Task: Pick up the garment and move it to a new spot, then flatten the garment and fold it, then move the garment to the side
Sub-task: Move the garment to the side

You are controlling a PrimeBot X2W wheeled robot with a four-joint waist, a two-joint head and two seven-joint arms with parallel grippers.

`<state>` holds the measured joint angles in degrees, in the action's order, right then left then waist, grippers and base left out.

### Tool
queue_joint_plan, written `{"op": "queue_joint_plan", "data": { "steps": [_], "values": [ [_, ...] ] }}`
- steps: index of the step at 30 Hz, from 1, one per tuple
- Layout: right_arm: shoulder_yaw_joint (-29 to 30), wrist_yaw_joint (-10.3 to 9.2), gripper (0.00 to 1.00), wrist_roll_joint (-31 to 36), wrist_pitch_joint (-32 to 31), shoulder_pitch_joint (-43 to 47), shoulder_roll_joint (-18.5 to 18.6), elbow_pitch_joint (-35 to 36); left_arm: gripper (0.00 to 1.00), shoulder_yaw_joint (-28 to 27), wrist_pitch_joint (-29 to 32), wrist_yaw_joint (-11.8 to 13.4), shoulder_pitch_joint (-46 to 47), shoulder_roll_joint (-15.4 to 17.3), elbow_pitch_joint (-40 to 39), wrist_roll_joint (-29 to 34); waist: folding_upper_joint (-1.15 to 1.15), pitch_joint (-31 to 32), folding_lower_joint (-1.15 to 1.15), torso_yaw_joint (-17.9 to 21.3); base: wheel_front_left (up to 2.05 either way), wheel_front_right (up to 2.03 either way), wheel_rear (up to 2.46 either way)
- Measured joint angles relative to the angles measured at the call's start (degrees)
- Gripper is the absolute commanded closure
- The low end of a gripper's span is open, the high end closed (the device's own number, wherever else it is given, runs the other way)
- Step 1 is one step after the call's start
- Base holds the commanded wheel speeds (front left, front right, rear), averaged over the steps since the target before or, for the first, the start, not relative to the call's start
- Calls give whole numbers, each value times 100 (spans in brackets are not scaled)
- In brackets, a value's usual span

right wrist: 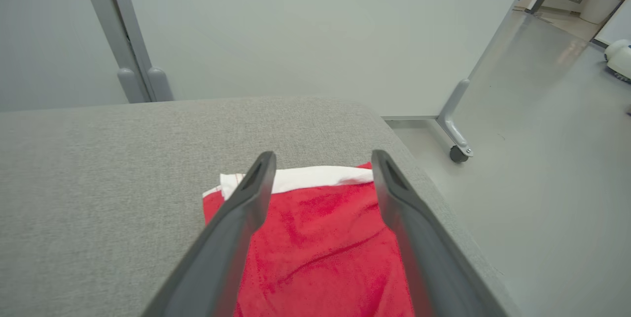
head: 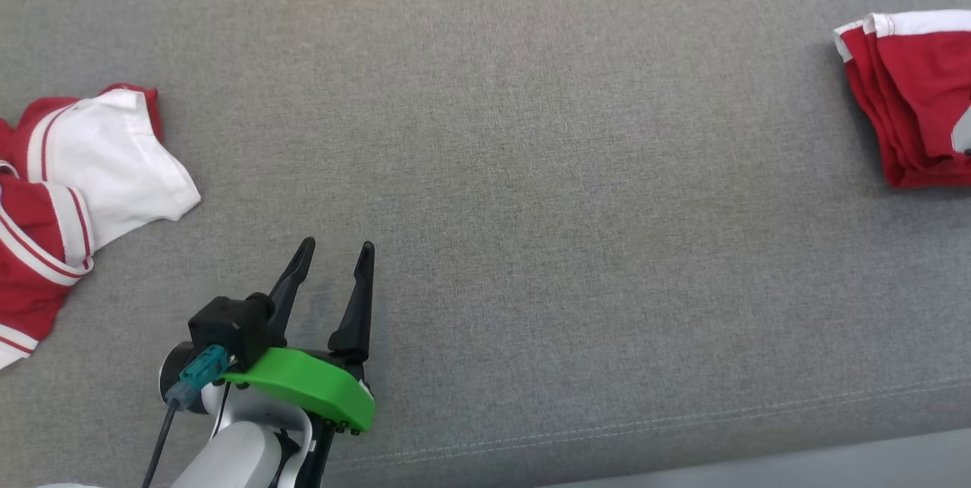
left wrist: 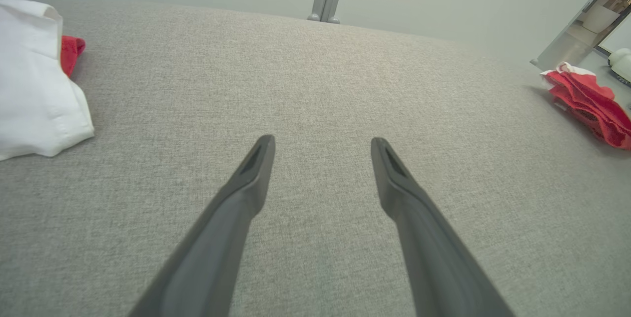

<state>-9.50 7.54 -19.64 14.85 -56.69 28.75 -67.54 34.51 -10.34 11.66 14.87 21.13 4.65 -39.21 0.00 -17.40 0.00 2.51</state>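
Hovering over the folded red garment (right wrist: 320, 243), my right pincer (right wrist: 323, 157) stands wide, gripping nothing. The garment lies at the right end of the grey surface (head: 531, 169), set aside, I judge, to free the middle. My left pincer (head: 336, 244), wide too, sits nearer the crumpled garment (head: 83, 169).

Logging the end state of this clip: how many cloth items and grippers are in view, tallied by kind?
Folded red garment with white trim: 1
Crumpled red-and-white clothing heap: 1 (I cannot tell how many pieces are in it)
Open grippers: 2, the left gripper and the right gripper
Total: 4
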Motion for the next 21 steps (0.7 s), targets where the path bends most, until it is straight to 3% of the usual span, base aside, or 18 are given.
{"op": "queue_joint_plan", "data": {
  "steps": [4,11,17,21],
  "values": [
    [436,0,0,-90,21,309,-244,768,0,-107,-93,20,-125,-67,109,-131,0,311,0,-55,0,0,0],
    [1098,-1,0,-41,21,1198,-925,1526,0,-348,-269,147,-377,-198,328,-348,0,916,0,-152,0,0,0],
    [1377,-1,0,96,21,1890,-1463,2068,0,-710,-387,298,-511,-358,405,-472,0,1464,0,-259,0,0,0],
    [1397,-2,0,241,22,2366,-1830,2514,0,-1032,-438,234,-637,-556,441,-625,0,1813,0,-394,0,0,0]
  ]
}}
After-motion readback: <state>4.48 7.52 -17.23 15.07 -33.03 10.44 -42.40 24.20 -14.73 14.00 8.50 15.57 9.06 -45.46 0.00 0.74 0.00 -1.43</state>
